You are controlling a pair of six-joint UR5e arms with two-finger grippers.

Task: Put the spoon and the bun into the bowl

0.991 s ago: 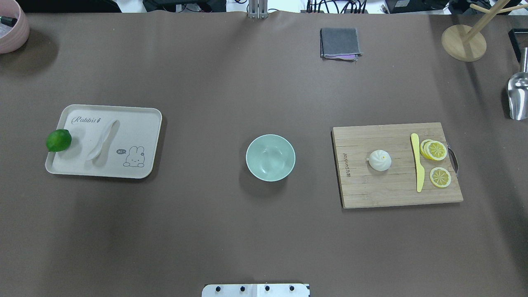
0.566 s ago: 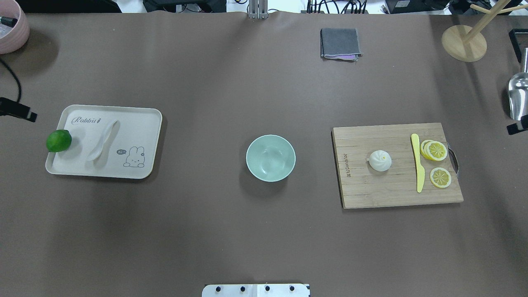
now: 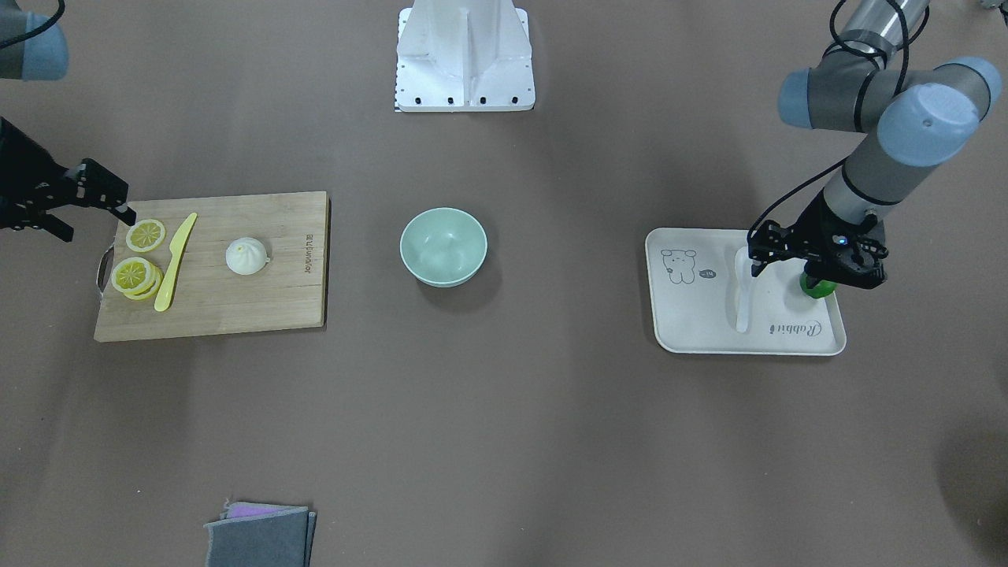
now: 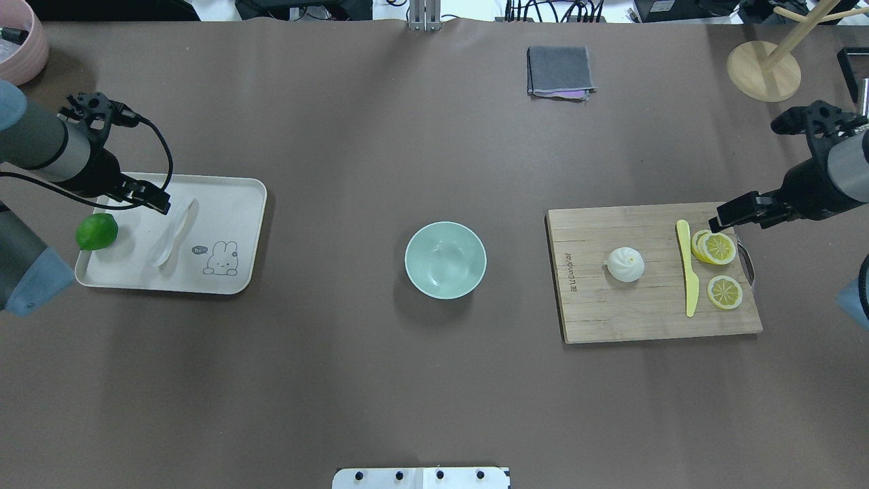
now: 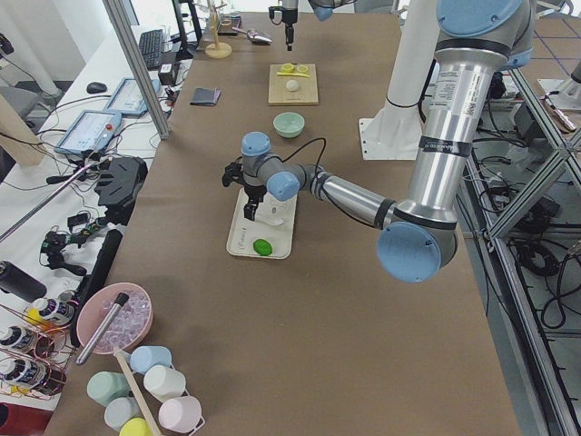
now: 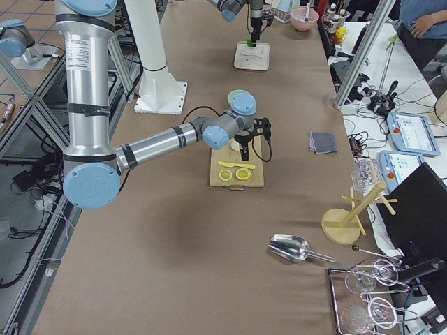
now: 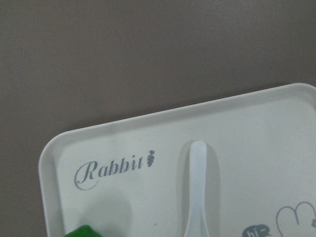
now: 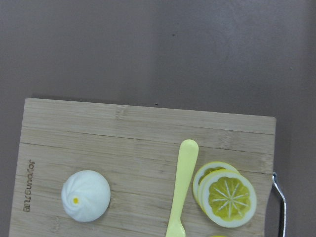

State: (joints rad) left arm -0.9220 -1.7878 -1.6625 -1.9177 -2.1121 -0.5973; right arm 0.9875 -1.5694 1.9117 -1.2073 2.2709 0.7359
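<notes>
The white spoon point(image 4: 173, 231) lies on a cream tray point(image 4: 231, 204) at the table's left; it also shows in the left wrist view point(image 7: 196, 197). The white bun point(image 4: 625, 263) sits on a wooden cutting board point(image 4: 631, 312) at the right and shows in the right wrist view point(image 8: 86, 195). The mint-green bowl point(image 4: 445, 259) stands empty in the middle. My left gripper point(image 4: 146, 197) hangs above the tray's far left part, next to the spoon's handle; it looks open and empty. My right gripper point(image 4: 736, 212) hangs above the board's far right corner, right of the bun; it looks open and empty.
A green lime point(image 4: 96, 231) sits at the tray's left edge. A yellow knife point(image 4: 688, 268) and lemon slices point(image 4: 716, 248) lie on the board right of the bun. A grey cloth point(image 4: 559, 71), a wooden stand point(image 4: 763, 70) and a pink bowl point(image 4: 17, 41) stand along the far edge.
Both arms have come in from the sides: the left one over the tray, the right one over the board's far right corner. Spoon, bun and bowl have not moved.
</notes>
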